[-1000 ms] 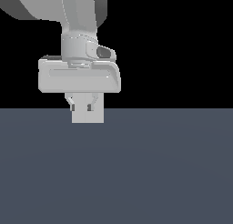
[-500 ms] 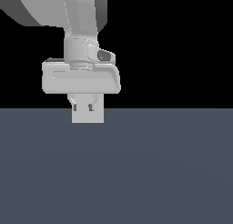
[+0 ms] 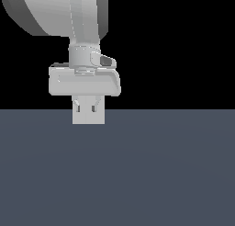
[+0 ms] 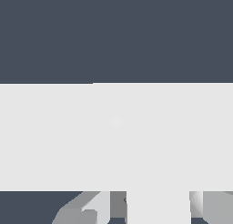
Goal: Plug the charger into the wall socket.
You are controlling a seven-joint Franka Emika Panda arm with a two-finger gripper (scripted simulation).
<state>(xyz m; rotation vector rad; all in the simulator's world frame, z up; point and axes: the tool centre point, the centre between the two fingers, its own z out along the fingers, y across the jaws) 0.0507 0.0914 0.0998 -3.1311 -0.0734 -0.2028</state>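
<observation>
In the exterior view my gripper (image 3: 86,109) points down from the white hand, its two fingers in front of a pale square, the wall socket (image 3: 88,118), which stands on the dark floor. In the wrist view the socket (image 4: 116,136) is a broad pale slab across the picture. Below it, a small off-white block, the charger (image 4: 158,208), sits between my fingers (image 4: 82,213), and the gripper (image 4: 150,205) looks shut on it. In the exterior view I cannot tell the charger from the socket. The socket's slots do not show.
A flat dark grey-blue floor (image 3: 160,174) fills the lower half of the exterior view, with black background above it. The thick arm link (image 3: 69,14) rises above the hand.
The hand has moved slightly away from the exterior camera, toward the socket. The pale square under it has stayed in place.
</observation>
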